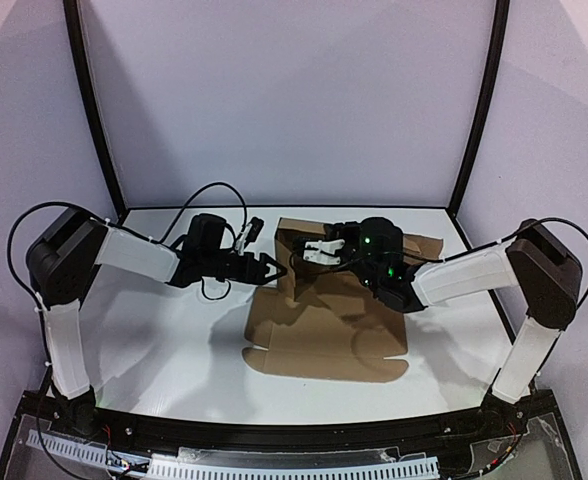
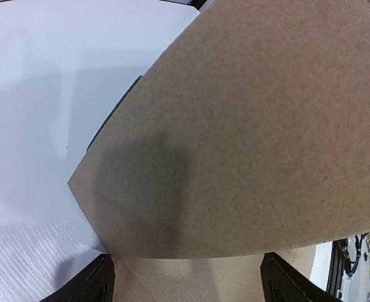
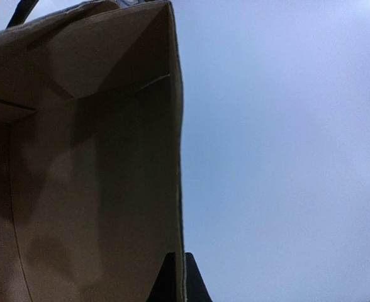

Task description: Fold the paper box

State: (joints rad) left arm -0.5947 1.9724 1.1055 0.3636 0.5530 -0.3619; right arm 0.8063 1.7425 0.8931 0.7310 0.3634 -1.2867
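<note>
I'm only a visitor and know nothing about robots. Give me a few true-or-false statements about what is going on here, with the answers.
1. The paper box is plain brown cardboard. True.
2. The left gripper is clamped shut. False: its fingers stand wide apart at the box's left side.
3. The right gripper pinches the edge of a raised cardboard panel. True.
4. The box is fully folded and closed. False: much of it lies flat on the white table.

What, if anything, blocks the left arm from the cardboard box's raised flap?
Likely yes: the left gripper stands open, a flap of the paper box right ahead of its fingers; the right gripper pinches a wall's edge.
</note>
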